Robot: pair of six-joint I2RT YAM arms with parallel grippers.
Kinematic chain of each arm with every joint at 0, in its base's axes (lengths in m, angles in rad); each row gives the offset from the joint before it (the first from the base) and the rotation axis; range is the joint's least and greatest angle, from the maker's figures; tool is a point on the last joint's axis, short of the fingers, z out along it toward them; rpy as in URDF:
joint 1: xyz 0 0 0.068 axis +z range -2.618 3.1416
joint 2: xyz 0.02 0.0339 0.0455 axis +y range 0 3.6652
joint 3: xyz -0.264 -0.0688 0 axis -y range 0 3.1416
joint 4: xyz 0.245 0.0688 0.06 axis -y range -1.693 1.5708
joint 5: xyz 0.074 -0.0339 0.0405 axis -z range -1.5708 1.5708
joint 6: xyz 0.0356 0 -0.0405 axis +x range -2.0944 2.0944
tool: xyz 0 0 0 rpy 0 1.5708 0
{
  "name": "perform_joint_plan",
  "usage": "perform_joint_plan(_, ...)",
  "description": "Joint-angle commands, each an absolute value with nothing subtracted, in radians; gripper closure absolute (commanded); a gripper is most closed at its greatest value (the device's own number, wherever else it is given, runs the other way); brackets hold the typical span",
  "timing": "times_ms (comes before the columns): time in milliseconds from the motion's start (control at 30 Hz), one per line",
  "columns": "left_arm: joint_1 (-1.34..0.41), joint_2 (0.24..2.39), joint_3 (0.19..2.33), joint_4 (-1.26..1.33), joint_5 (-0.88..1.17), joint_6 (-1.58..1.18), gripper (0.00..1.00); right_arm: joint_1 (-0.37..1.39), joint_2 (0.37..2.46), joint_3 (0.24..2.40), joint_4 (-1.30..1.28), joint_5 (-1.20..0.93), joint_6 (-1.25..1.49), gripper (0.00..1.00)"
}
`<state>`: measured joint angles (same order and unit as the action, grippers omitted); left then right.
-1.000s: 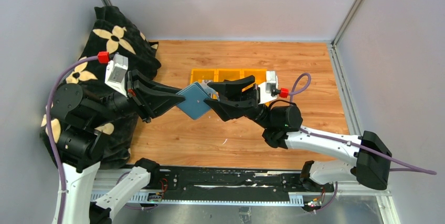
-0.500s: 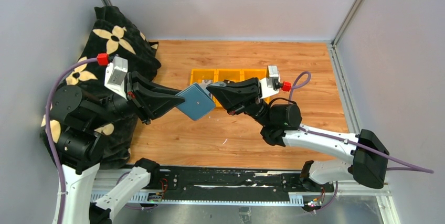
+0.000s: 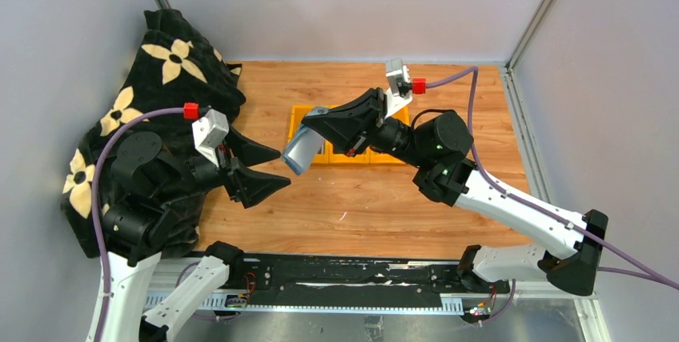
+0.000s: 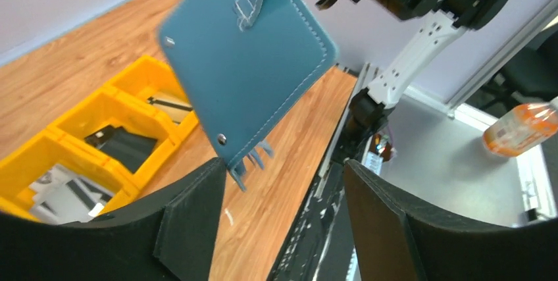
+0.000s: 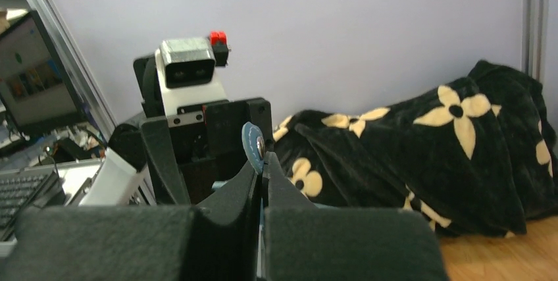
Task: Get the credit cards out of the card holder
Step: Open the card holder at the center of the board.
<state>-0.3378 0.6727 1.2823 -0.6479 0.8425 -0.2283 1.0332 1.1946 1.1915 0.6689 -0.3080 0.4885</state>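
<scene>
The card holder (image 3: 302,150) hangs in the air over the left end of the yellow bins (image 3: 389,158), clear of the bench (image 3: 360,206). Your right hand (image 3: 315,124) is clamped fully shut on its strap tab, and the right wrist view shows the round teal end with its snap (image 5: 253,147) poking up between the closed jaws. Held only by the strap, the holder tilts, one corner pointing down. That looks deliberate: the body is free to swing open above the bins, so anything that slips out should land there.

Your left hand (image 3: 283,169) stands wide open and holds nothing. It sits low and to the left of the holder, near it but apart, fingers aimed at it, well placed to take the lower edge next.

Flat dark and pale pieces (image 4: 122,146) lie in the bins, probably credit cards. Whether any remain inside the holder, I cannot tell.
</scene>
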Motion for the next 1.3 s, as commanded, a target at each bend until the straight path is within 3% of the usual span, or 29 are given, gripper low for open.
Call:
perform_joint_plan(0, -0.339, 0.661, 1.278, -0.72, 0.819, -0.097, 0.29, 1.024, 1.187, 1.244, 0.496, -0.401, 0.427, 1.0)
perform_joint_plan(267, -0.339, 0.653, 1.273, -0.727, 0.739, -0.012, 0.35, 1.035, 1.214, 1.288, 0.443, -0.453, 0.432, 1.0)
perform_joint_plan(733, -0.339, 0.668, 1.244, -0.704, 0.701, -0.001, 0.93, 1.077, 1.255, 1.325, 0.445, -0.494, 0.459, 1.0)
perform_joint_plan(800, -0.339, 0.666, 1.249, -0.685, 0.694, -0.007, 1.0, 1.075, 1.248, 1.314, 0.445, -0.504, 0.451, 0.9)
perform_joint_plan(867, -0.339, 0.665, 1.265, -0.659, 0.701, -0.032, 1.0, 1.068, 1.221, 1.267, 0.465, -0.494, 0.438, 0.66)
perform_joint_plan(933, -0.339, 0.678, 1.297, -0.652, 0.735, -0.075, 1.0, 1.046, 1.176, 1.19, 0.499, -0.474, 0.431, 0.5)
perform_joint_plan(1033, -0.339, 0.721, 1.349, -0.652, 0.795, -0.159, 1.0, 0.99, 1.117, 1.092, 0.546, -0.466, 0.454, 0.42)
perform_joint_plan(1133, -0.339, 0.762, 1.393, -0.642, 0.832, -0.237, 1.0, 0.94, 1.064, 1.012, 0.549, -0.496, 0.46, 0.25)
perform_joint_plan(1267, -0.339, 0.784, 1.42, -0.589, 0.863, -0.335, 1.0, 0.909, 0.994, 0.856, 0.602, -0.541, 0.438, 0.21)
